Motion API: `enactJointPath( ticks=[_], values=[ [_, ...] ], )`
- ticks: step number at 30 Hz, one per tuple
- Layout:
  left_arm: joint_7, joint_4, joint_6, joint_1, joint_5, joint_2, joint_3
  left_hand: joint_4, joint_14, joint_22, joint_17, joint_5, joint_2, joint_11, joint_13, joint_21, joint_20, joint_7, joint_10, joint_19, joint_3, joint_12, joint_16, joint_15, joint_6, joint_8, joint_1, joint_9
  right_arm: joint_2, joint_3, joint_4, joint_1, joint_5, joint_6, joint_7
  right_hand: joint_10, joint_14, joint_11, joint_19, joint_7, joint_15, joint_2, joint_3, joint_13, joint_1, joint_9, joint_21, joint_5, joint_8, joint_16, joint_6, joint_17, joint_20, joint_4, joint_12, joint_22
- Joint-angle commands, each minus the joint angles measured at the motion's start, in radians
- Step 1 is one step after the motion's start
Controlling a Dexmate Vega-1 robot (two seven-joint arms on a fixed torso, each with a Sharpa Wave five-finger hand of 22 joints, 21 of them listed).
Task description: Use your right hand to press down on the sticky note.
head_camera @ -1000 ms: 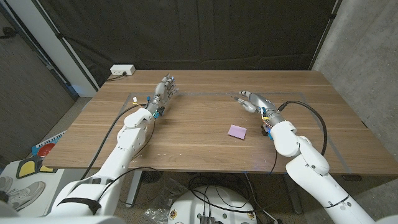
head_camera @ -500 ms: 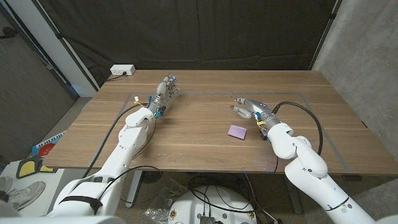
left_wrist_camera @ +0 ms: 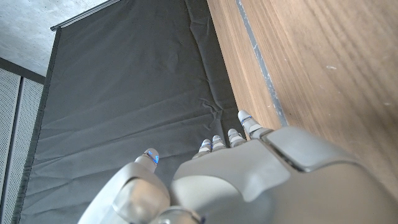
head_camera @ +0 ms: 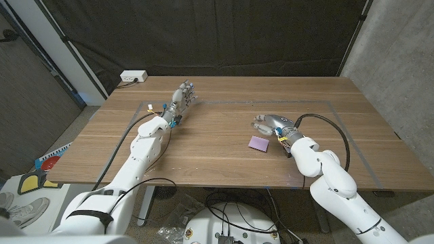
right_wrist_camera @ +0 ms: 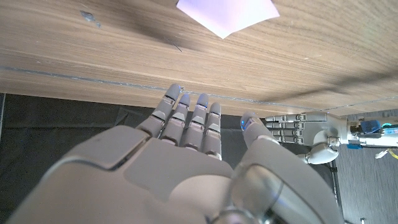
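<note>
Our right hand (head_camera: 268, 123), fingers spread and holding nothing, hovers just beside the purple sticky note (head_camera: 258, 143), which lies toward seven o'clock from it on the desk (head_camera: 217, 152).

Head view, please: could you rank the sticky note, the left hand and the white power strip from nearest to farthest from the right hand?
1. Sticky note, just in front of the right hand, toward the robot.
2. Left hand, across the table on the robot's left.
3. White power strip, at the far left corner.
</note>
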Motion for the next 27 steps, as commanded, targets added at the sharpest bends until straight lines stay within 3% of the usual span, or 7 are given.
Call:
enactJointPath(
  ticks=[1, 10, 21, 27],
  values=[
    [-0.020, 0.029, -0.016, -0.018, 0.003, -0.007, -0.001, -0.002, -0.067, 0.003, 0.005, 0.008, 0.087, -0.001, 0.006, 0.000, 0.004, -0.007, -0.100, -0.003, 0.005, 0.005, 0.002, -0.018, -0.132, 0.001, 0.006, 0.005, 0.013, -0.017, -0.006, -0.021, -0.042, -0.003, 0.040, 0.024, 0.018, -0.009, 0.015, -0.012, 0.000, -0.002, 0.016, 0.001, 0.015, 0.001, 0.007, 0.001, 0.005, -0.001, 0.017, 0.001, 0.001, 0.001, 0.009, 0.005],
    [-0.021, 0.029, -0.016, -0.014, 0.003, -0.007, -0.007, -0.002, -0.067, 0.003, 0.005, 0.008, 0.087, -0.001, 0.006, -0.001, 0.003, -0.007, -0.099, -0.002, 0.005, 0.005, 0.002, -0.018, -0.131, 0.002, 0.006, 0.005, 0.025, -0.024, 0.004, -0.018, -0.059, -0.004, 0.056, 0.103, 0.043, -0.050, 0.025, -0.045, -0.011, 0.001, 0.038, 0.000, 0.024, 0.001, 0.008, 0.002, 0.006, -0.006, 0.067, 0.002, -0.004, 0.006, 0.024, 0.005],
    [-0.019, 0.027, -0.015, -0.013, 0.005, -0.007, -0.011, -0.002, -0.068, 0.003, 0.005, 0.008, 0.086, 0.001, 0.006, -0.002, 0.001, -0.007, -0.100, -0.002, 0.004, 0.005, 0.002, -0.018, -0.131, 0.002, 0.006, 0.005, 0.036, -0.042, 0.034, 0.002, -0.093, -0.026, 0.100, 0.123, 0.043, -0.053, 0.023, -0.045, -0.021, 0.036, 0.083, -0.001, 0.050, 0.000, 0.007, 0.008, 0.002, -0.009, 0.092, 0.009, -0.016, 0.023, 0.019, 0.006],
    [-0.018, 0.029, -0.012, -0.014, 0.007, -0.008, -0.010, -0.002, -0.068, 0.003, 0.005, 0.008, 0.086, 0.001, 0.006, -0.003, 0.001, -0.008, -0.100, -0.002, 0.004, 0.005, 0.002, -0.018, -0.131, 0.002, 0.007, 0.005, 0.039, -0.044, 0.046, 0.009, -0.100, -0.034, 0.121, 0.143, 0.039, -0.060, 0.021, -0.047, -0.026, 0.035, 0.099, -0.001, 0.064, 0.000, 0.008, 0.006, 0.005, -0.006, 0.118, 0.015, -0.019, 0.033, 0.020, 0.007]
  ],
)
